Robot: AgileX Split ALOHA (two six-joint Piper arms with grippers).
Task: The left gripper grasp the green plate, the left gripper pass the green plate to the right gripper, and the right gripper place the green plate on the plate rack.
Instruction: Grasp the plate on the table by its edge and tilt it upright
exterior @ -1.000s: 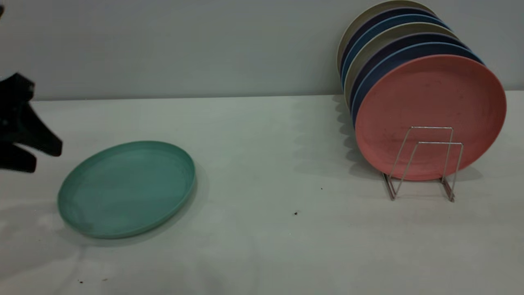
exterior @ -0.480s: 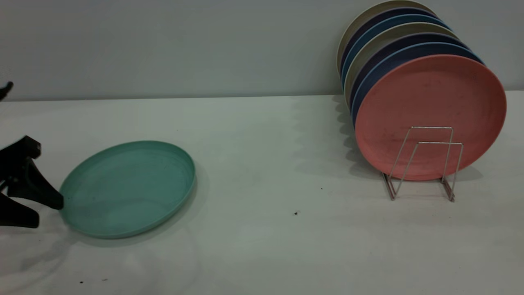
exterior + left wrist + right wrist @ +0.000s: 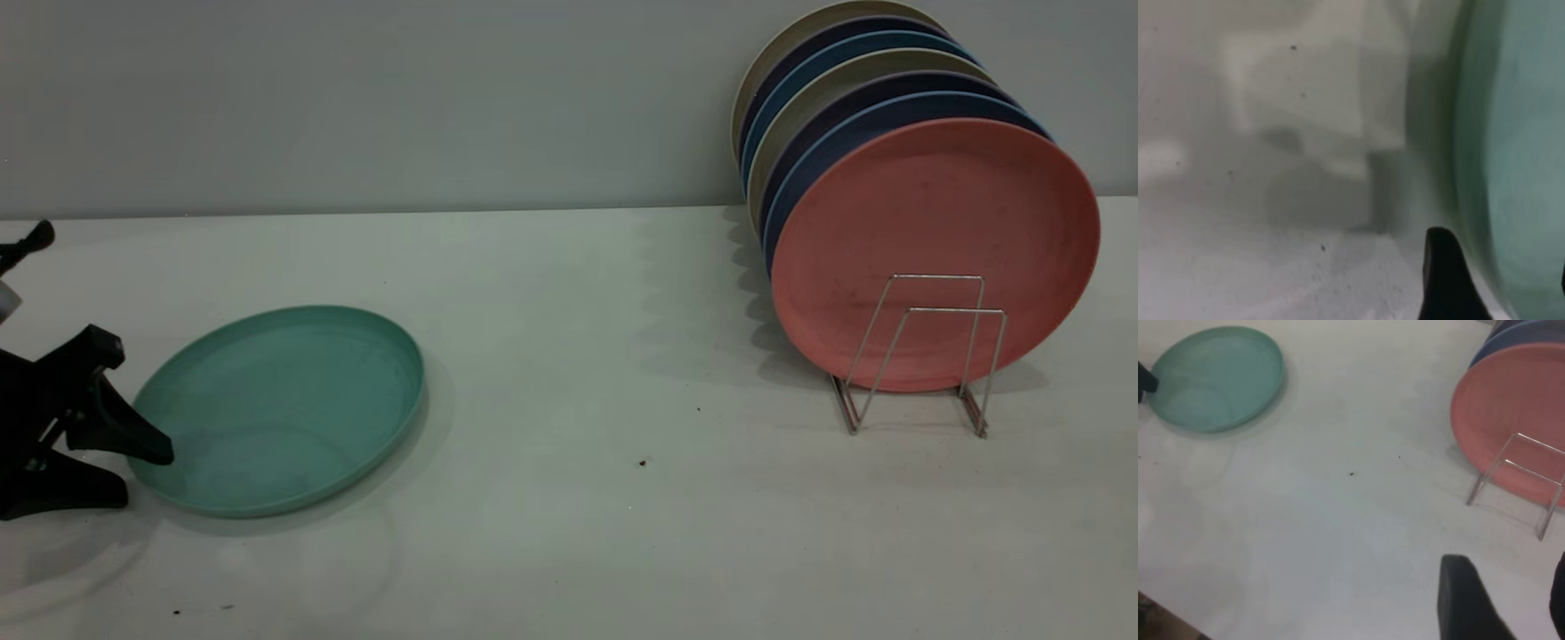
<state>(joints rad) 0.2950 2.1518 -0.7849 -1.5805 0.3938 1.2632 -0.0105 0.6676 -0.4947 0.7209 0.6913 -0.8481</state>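
Observation:
The green plate [image 3: 284, 409] [image 3: 1218, 377] lies flat on the white table, at the left in the exterior view. My left gripper [image 3: 142, 478] sits low at the plate's left rim and is open. One jaw reaches over the rim above the plate's inside, the other stays outside on the table. The left wrist view shows the green plate [image 3: 1525, 133] with its rim between the left gripper's [image 3: 1501, 273] jaws. My right gripper [image 3: 1508, 597] hangs open and empty above the table, out of the exterior view. The wire plate rack [image 3: 925, 356] [image 3: 1518, 473] stands at the right.
A salmon-pink plate [image 3: 933, 249] [image 3: 1518, 420] stands upright in the rack, with several blue, dark and beige plates [image 3: 853, 89] behind it. Two free wire loops stick out in front of the pink plate. Bare table [image 3: 605, 356] lies between the green plate and the rack.
The left gripper has come down and moved right, from above the table's left edge to the green plate's rim. The plate and the rack have not moved.

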